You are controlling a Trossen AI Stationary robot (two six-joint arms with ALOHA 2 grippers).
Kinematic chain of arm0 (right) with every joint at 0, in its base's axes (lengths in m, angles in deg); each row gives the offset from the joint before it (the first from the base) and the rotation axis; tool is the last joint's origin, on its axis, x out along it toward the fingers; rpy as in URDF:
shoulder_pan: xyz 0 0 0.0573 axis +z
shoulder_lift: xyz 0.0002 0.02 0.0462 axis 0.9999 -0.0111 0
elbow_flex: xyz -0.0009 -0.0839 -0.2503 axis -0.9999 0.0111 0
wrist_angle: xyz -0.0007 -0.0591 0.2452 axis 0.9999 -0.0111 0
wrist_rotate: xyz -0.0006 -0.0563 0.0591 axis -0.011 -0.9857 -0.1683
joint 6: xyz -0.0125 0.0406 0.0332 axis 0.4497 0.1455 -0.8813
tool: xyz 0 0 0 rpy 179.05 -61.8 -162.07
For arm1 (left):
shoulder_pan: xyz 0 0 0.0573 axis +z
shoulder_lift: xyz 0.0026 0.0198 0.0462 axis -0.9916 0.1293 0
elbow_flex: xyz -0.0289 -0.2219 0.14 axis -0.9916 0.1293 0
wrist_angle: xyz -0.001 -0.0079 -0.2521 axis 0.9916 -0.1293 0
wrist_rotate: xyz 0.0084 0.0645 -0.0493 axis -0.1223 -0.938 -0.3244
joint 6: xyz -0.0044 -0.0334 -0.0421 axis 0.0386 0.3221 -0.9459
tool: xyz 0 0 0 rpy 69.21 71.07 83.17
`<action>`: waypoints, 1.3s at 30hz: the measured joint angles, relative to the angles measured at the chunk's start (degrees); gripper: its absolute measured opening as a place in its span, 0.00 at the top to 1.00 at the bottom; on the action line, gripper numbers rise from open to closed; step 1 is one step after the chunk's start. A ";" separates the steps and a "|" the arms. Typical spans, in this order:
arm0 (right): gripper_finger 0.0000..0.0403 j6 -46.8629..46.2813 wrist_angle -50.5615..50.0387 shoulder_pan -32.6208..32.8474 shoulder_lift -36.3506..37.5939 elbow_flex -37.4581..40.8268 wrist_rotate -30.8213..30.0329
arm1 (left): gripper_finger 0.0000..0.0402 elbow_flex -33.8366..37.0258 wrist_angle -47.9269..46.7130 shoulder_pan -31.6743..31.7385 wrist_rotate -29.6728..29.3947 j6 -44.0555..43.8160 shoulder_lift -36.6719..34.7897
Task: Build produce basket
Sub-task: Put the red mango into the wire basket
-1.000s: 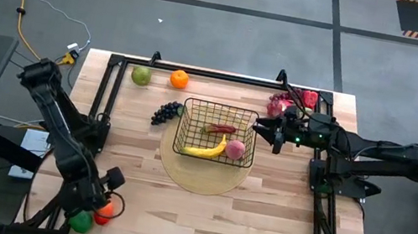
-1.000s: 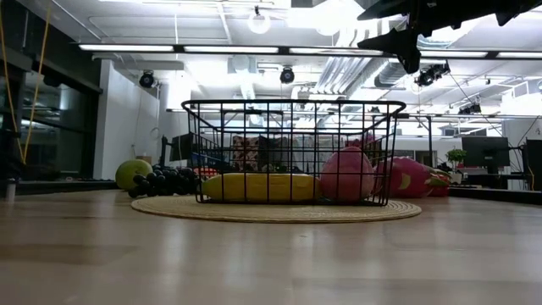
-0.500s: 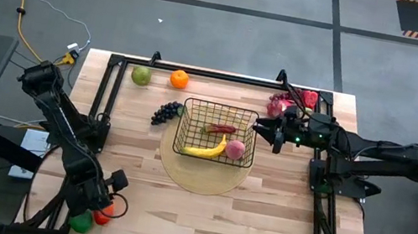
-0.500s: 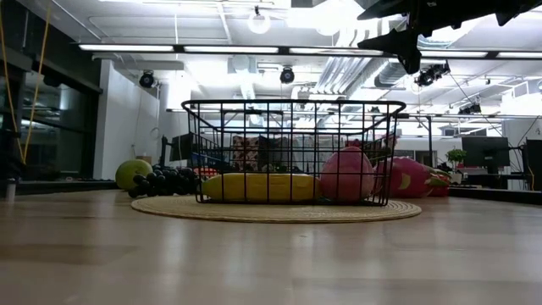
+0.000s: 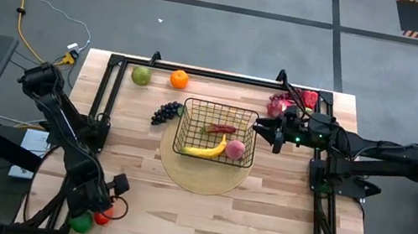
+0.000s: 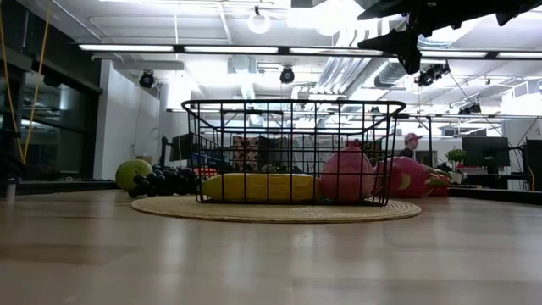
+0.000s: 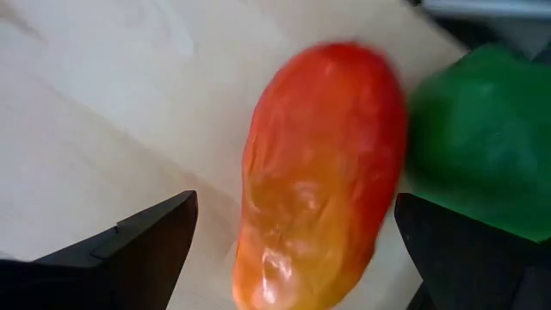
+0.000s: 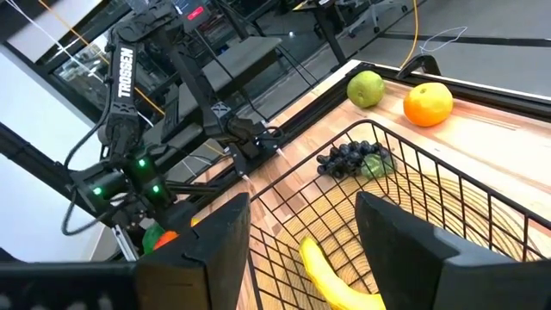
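The black wire basket (image 5: 217, 131) stands on a round pale disc (image 5: 203, 177) and holds a yellow banana (image 5: 205, 150), a pink peach (image 5: 235, 148) and a red fruit (image 5: 220, 128). My left gripper (image 7: 297, 258) is open at the table's near left corner. Its fingers stand on either side of the red-orange mango (image 7: 318, 172), which lies on the wood next to the green ball (image 7: 482, 146). My right gripper (image 8: 301, 250) hangs open above the basket's right rim (image 5: 256, 128).
A green pear (image 5: 141, 76) and an orange (image 5: 179, 79) lie at the far left, purple grapes (image 5: 166, 111) beside the basket's left wall, and the pink dragon fruit (image 5: 279, 105) at the far right. A black frame (image 5: 105, 100) runs along the table's edges. A person (image 6: 412, 144) shows far behind.
My left arm has come down a little over the mango at the near left corner, covering more of it in the high view. A person has appeared in the room behind the table. The right arm and the fruits have kept still.
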 joint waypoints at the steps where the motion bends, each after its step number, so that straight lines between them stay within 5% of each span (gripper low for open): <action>1: 0.50 -0.02 0.00 0.00 0.00 0.00 -0.02 | 0.05 0.00 -0.53 0.02 -0.01 0.00 0.72; 17: 0.50 -0.02 -0.04 0.00 0.00 0.00 -0.04 | 0.06 -0.20 0.28 0.02 -0.36 -0.02 7.73; 29: 0.50 -0.04 -0.07 0.00 0.00 0.00 -0.04 | 0.29 -0.07 0.45 0.59 -0.70 1.94 7.29; 39: 0.50 -0.04 -0.24 0.00 0.00 0.00 -0.04 | 0.31 -1.89 -3.86 6.59 -0.54 1.15 2.68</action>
